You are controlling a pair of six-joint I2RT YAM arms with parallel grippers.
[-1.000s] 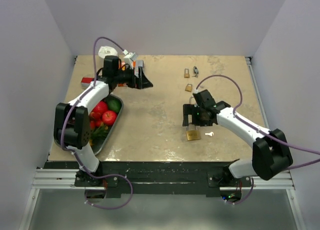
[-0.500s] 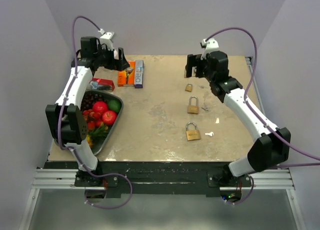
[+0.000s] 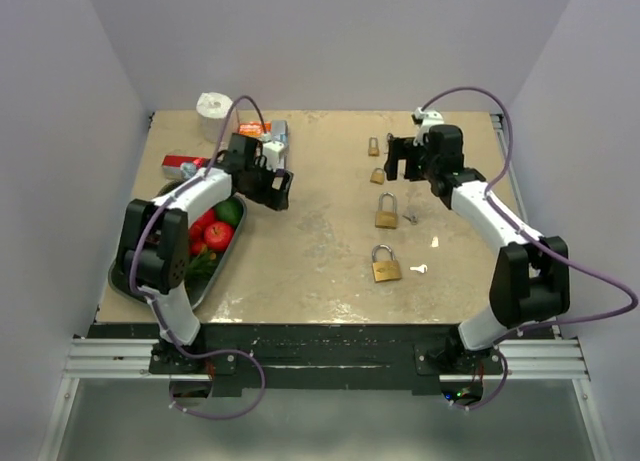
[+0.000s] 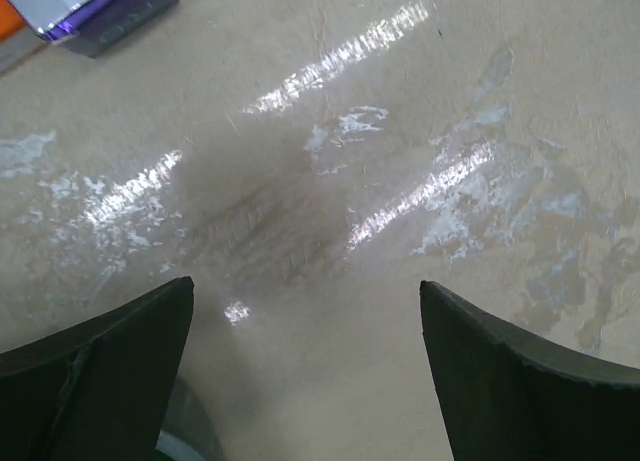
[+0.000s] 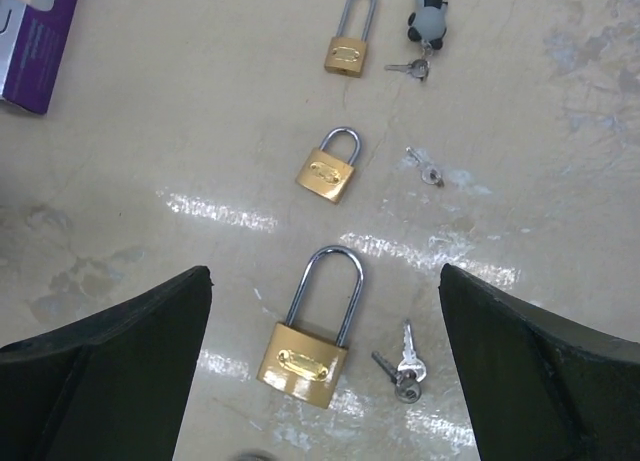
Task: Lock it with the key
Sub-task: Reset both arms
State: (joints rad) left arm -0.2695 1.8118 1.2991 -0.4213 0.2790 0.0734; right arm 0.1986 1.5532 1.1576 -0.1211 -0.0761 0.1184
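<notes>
The right tool (image 3: 401, 161) hangs over the far right part of the surface (image 3: 320, 251), fingers spread wide and holding nothing. Below it, four brass locks lie flat in a row running from far to near, all with their shackles pointing far.

- **Far lock:** the far lock (image 5: 345, 57) has a tall shackle. A panda fob (image 5: 429, 15) and the fob key (image 5: 408, 69) lie just right of it.
- **Second lock:** the second lock (image 5: 327, 174) sits nearer, with a small key (image 5: 428, 171) apart on its right.
- **Third lock:** the third lock (image 5: 306, 357) is bigger, and a key pair (image 5: 402, 367) lies just beside its right edge.
- **Near lock:** the near lock (image 3: 386, 269) shows only from above and is the nearest of the row. A pale key (image 3: 418, 270) lies just right of it.

The left tool (image 3: 282, 188) hovers low over bare surface left of centre. Its fingers are also spread wide, with nothing between them. A purple box (image 3: 278, 134) lies just far of it. A tray (image 3: 205, 289) of fruit sits near the left edge, under the left arm.
</notes>
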